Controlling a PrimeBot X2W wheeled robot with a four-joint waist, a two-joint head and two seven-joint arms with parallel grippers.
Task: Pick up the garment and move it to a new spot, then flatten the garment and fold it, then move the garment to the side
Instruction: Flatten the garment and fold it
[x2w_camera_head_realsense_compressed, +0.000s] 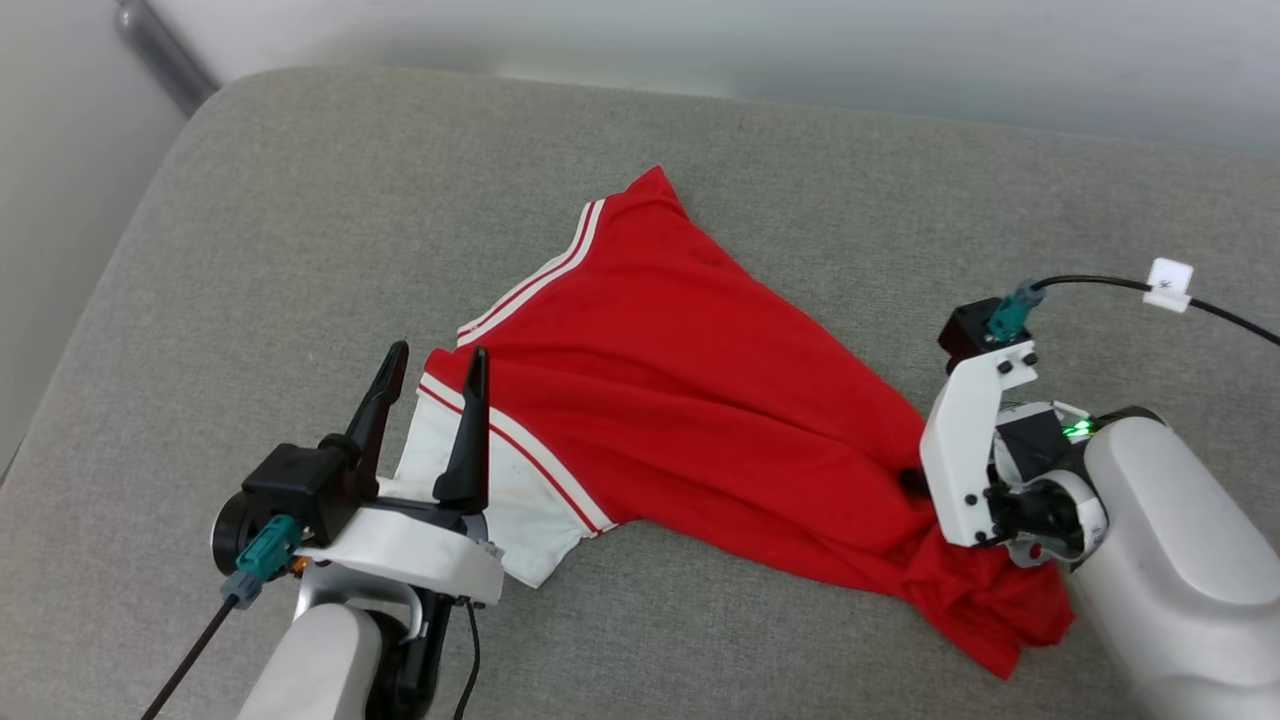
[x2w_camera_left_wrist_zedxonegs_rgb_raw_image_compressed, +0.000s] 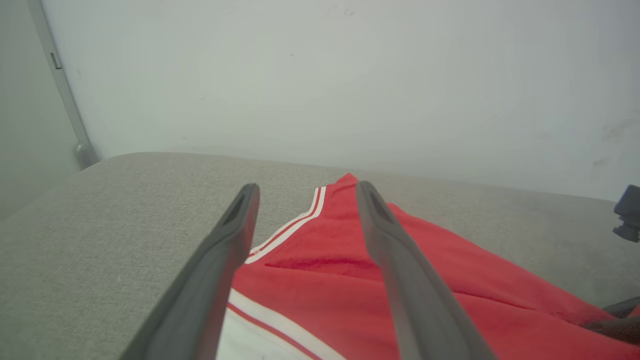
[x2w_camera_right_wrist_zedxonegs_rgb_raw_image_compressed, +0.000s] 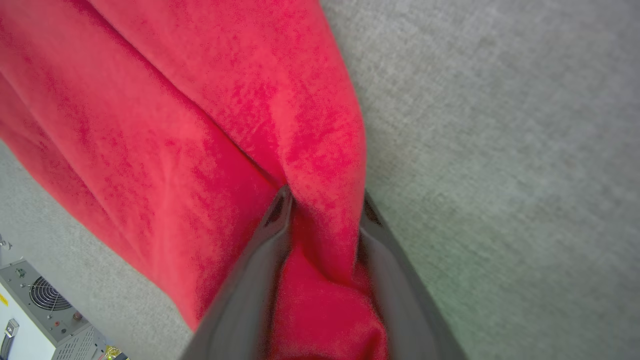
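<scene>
Red cloth fills the gap of the right tool (x2w_camera_right_wrist_zedxonegs_rgb_raw_image_compressed: 324, 205). In the right wrist view its two dark fingers stand on either side of a raised ridge of the shirt (x2w_camera_head_realsense_compressed: 680, 400) and pinch it, low in the middle of the frame. In the head view that grip sits at the lower right, at the bunched end of the shirt. The left tool (x2w_camera_head_realsense_compressed: 437, 352), at the lower left of the head view, is spread wide and holds nothing. Its fingers hover over the white sleeve (x2w_camera_head_realsense_compressed: 505, 500) with its red-and-white striped trim. The shirt lies across the middle of the grey cushion (x2w_camera_head_realsense_compressed: 300, 200), rumpled and drawn into a rough wedge, its far tip toward the upper centre. By my reading the task is already under way, with one tool taking another grip. Carrying the shirt to a new spot, flattening it, folding it and setting it aside all remain.
</scene>
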